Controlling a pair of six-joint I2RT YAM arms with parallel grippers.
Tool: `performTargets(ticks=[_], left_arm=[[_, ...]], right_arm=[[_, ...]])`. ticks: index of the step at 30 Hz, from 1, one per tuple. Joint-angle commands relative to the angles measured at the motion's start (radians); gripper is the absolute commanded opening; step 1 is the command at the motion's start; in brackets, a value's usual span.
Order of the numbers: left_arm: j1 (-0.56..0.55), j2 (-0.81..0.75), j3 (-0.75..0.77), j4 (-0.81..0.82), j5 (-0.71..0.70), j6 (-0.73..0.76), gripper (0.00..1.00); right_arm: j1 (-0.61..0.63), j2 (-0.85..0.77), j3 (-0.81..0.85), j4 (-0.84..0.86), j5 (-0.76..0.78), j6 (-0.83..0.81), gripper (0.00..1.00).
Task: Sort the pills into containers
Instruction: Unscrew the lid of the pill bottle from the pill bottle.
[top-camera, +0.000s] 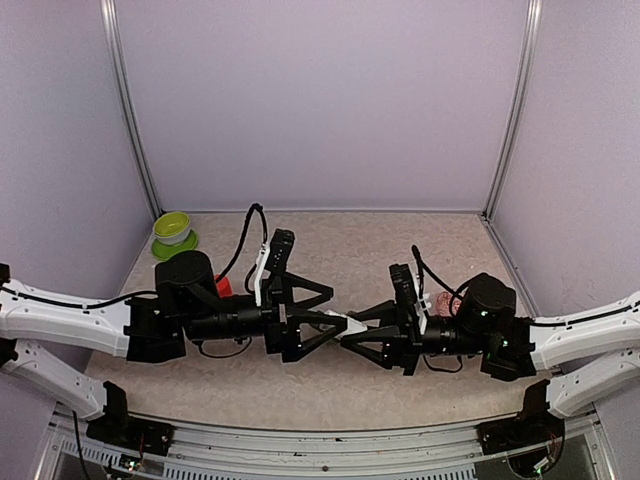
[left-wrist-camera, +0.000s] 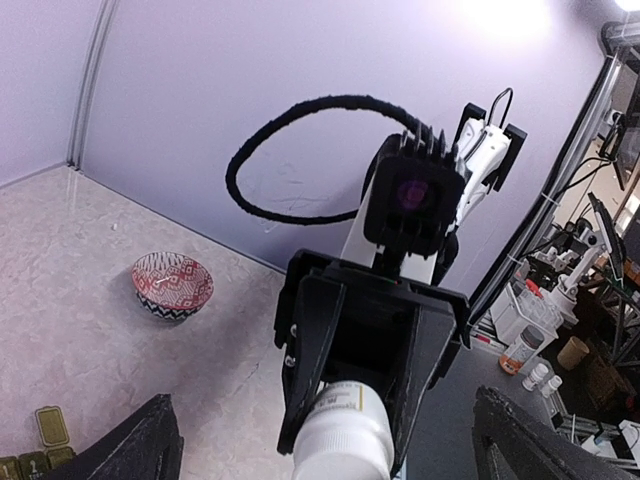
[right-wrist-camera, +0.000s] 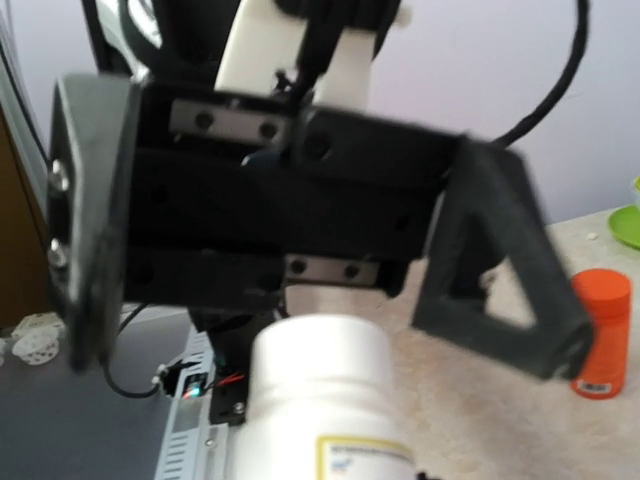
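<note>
L gripper (top-camera: 338, 308) blocks ctr (rear open)

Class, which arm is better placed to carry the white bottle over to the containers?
Right. The right gripper is shut on the white bottle, while the left gripper stands wide open, gripping nothing.

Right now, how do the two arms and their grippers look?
Both arms have white outer links, left arm, right arm, with black wrist sections. The left gripper and right gripper are black with hollow triangular fingers. A black cable loops over each wrist.
</note>
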Motion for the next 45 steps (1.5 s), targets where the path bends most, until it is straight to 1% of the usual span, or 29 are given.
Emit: performTargets(ticks=[1,4,8,15,20,24,30,35,42,45], left_arm=[[0.001,0.028,0.042,0.067,-0.009,-0.007,0.99],[0.001,0.050,0.046,0.101,0.005,-0.020,0.99],[-0.001,0.066,0.044,0.122,0.037,-0.036,0.99],[-0.002,0.038,-0.012,0.186,0.059,-0.058,0.99],[-0.004,0.049,-0.012,0.195,0.073,-0.070,0.92],[-0.004,0.046,-0.023,0.219,0.065,-0.076,0.88],[-0.005,0.049,-0.013,0.196,0.049,-0.071,0.83],[-0.006,0.047,-0.012,0.184,0.037,-0.071,0.80],[-0.005,0.051,-0.008,0.176,0.036,-0.073,0.72],[-0.005,0.048,-0.012,0.173,0.033,-0.077,0.71]], right_arm=[[0.038,0.056,0.027,0.068,0.028,0.042,0.21],[0.062,0.099,0.050,0.080,0.054,0.047,0.21],[0.073,0.130,0.043,0.149,0.073,0.076,0.20],[0.074,0.125,0.005,0.202,0.200,0.117,0.21],[0.074,0.110,-0.018,0.230,0.241,0.121,0.22],[0.073,0.090,-0.031,0.205,0.310,0.133,0.21],[0.074,0.049,-0.072,0.208,0.386,0.141,0.22],[0.073,0.032,-0.071,0.192,0.401,0.121,0.22],[0.073,0.017,-0.073,0.185,0.404,0.098,0.22],[0.073,-0.004,-0.075,0.181,0.406,0.085,0.22]])
